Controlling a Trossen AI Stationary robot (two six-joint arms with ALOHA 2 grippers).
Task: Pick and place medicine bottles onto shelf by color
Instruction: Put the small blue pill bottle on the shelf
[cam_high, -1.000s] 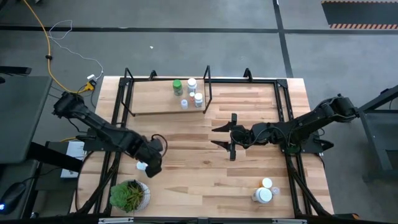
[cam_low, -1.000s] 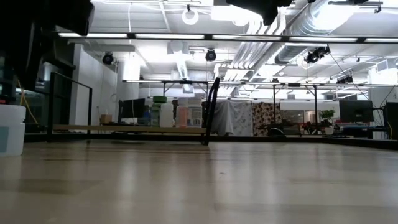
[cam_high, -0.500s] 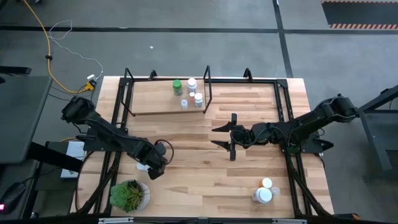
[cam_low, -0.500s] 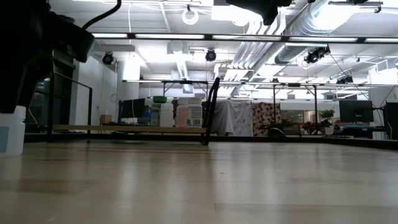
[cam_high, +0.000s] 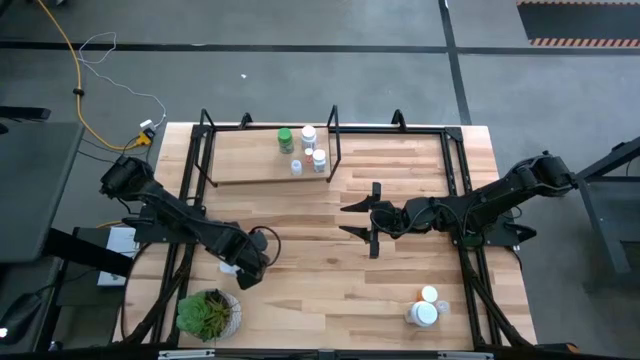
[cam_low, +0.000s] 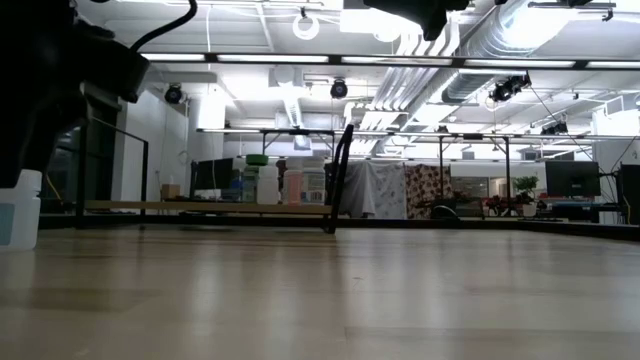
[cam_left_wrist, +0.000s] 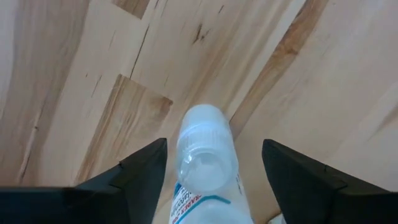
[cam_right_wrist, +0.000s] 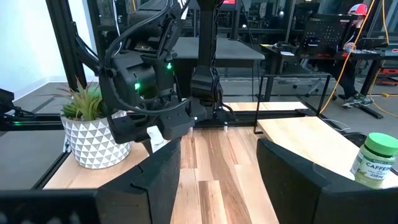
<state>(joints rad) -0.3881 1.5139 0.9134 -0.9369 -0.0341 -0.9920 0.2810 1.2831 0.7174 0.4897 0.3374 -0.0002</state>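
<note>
A white medicine bottle (cam_left_wrist: 205, 162) stands upright on its base at the table's near left; it also shows in the high view (cam_high: 229, 267) and the low view (cam_low: 18, 210). My left gripper (cam_left_wrist: 214, 146) is open and points down, one finger on either side of the bottle's cap without touching it. My right gripper (cam_high: 362, 218) is open and empty over the middle of the table. The shelf (cam_high: 250, 170) stands at the far left with a green bottle (cam_high: 285, 138) and four white bottles (cam_high: 308, 135) on its plank.
A potted plant (cam_high: 207, 313) stands at the near left corner, close to my left gripper. Two more bottles (cam_high: 424, 312) stand near the front right edge. Black frame rods (cam_high: 455, 160) run along the table's sides. Bare wood lies between the arms.
My left gripper has come down and a little toward the near right, so that its open fingers now stand around the white bottle. The bottle has stayed where it was.
</note>
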